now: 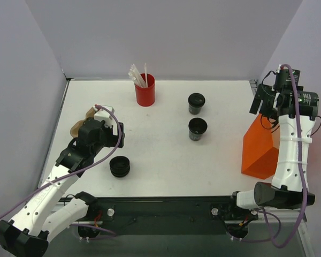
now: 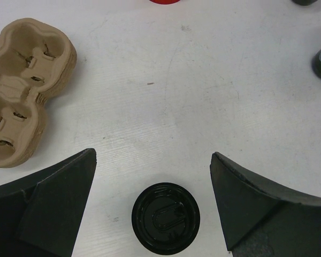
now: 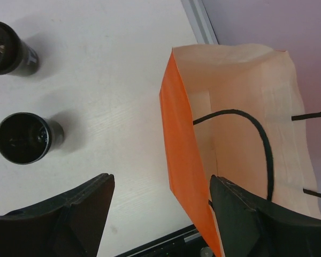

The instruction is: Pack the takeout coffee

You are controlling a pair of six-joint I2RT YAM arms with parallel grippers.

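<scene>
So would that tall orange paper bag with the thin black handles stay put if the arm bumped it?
Probably not: the orange paper bag stands upright with nothing visible inside, so it likely slides or tips easily. Its thin walls would probably crumple rather than resist. The black cord handles look floppy.

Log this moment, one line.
left jaws: open above low stack of round black lids | right jaws: open, empty, over edge of orange paper bag | two small black disposable cups: outside bag
</scene>
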